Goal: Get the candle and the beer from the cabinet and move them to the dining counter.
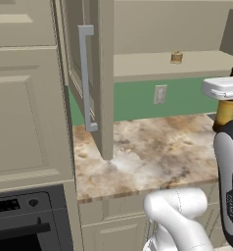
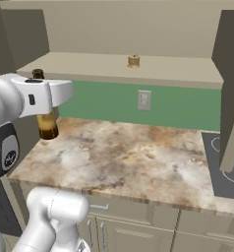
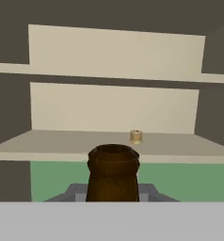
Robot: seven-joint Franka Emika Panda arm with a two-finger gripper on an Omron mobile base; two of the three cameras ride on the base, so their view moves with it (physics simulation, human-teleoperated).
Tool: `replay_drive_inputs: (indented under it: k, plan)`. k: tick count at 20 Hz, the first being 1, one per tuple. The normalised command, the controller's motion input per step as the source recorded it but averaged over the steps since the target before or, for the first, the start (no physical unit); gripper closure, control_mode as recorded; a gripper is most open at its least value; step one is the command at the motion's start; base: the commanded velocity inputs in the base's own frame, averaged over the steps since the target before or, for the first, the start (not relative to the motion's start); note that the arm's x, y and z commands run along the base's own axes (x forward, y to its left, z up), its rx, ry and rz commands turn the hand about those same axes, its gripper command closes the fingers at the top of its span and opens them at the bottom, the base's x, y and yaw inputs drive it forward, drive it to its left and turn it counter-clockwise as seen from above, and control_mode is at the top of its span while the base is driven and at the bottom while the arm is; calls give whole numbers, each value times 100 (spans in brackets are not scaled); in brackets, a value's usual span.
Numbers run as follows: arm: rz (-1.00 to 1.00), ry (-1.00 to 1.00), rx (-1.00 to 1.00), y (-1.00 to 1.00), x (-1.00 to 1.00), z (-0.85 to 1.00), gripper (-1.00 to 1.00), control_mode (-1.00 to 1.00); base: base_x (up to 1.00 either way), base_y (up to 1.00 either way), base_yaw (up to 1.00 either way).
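Note:
My gripper (image 2: 44, 106) is shut on the beer (image 2: 47, 126), a slim amber bottle with a dark neck (image 3: 113, 172). It hangs upright above the stone worktop, in front of and slightly below the cabinet shelf (image 2: 89, 66). In the left base view the beer (image 1: 226, 112) shows under the white hand at the right edge. The candle (image 1: 176, 57), a tiny golden-brown jar, stands on the open cabinet's shelf (image 1: 148, 66), farther in than the bottle; it also appears as the candle (image 2: 133, 61) and the candle (image 3: 136, 137). The dining counter is out of view.
The cabinet's left door (image 1: 91, 73) with its grey bar handle swings out over the marbled worktop (image 1: 152, 157). The right door (image 2: 232, 98) stands open too. A white wall socket (image 2: 144, 100) sits on the green backsplash. A black cooktop (image 2: 227, 170) is at right, an oven (image 1: 25, 215) at lower left.

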Motion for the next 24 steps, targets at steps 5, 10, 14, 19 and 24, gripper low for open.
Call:
replay_drive_inputs:
  k: [5, 10, 14, 19, 24]
  plan:
    - [0, 0, 0, 0, 0, 0, 100, 100, -86, -4, 0]
    - [0, 0, 0, 0, 0, 0, 100, 100, -100, -14, 4]
    - [0, 0, 0, 0, 0, 0, 100, 100, -91, -10, 7]
    - [0, 0, 0, 0, 0, 0, 100, 100, -59, -2, 27]
    - [0, 0, 0, 0, 0, 0, 100, 100, -16, 0, 80]
